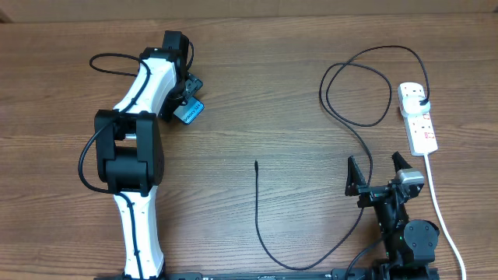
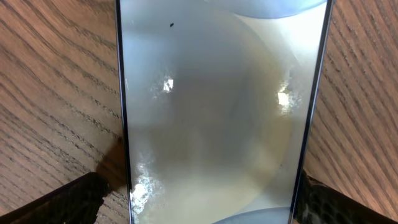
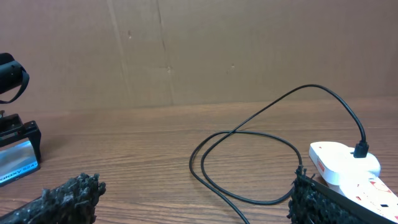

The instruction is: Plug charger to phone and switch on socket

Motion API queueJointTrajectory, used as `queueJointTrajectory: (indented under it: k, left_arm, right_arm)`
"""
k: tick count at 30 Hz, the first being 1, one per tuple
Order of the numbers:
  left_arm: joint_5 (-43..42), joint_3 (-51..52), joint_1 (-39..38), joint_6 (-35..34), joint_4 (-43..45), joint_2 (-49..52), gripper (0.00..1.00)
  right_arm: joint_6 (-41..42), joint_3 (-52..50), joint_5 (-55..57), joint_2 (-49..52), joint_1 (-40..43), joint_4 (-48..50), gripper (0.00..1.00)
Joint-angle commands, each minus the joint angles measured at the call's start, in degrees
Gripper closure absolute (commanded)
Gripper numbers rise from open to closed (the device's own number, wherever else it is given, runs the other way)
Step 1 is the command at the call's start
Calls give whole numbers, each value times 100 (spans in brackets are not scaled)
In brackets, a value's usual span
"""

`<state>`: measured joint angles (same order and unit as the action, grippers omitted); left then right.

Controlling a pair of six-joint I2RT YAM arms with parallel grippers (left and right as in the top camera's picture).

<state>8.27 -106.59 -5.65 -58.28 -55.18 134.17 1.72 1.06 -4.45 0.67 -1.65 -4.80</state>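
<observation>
Wood-grain table (image 1: 257,93), cardboard wall (image 3: 186,50) behind; left gripper (image 2: 205,202) wide astride the phone (image 2: 217,112), right gripper (image 1: 375,163) wide, empty.

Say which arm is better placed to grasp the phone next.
Left. The left fingers stand open on either side of the phone; the right fingers are far off, beside the socket.
</observation>
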Motion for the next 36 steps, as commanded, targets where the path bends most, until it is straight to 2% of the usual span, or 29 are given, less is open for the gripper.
queueJointTrajectory:
  k: [1, 26, 36]
  left_arm:
    - [-177, 337, -2, -87, 22, 608, 0]
    - [70, 337, 11, -114, 407, 608, 0]
    - [7, 337, 15, -455, 485, 608, 0]
  right_arm:
    - [44, -59, 52, -50, -33, 17, 0]
    - [44, -59, 52, -50, -33, 17, 0]
    - [44, -59, 52, -50, -33, 17, 0]
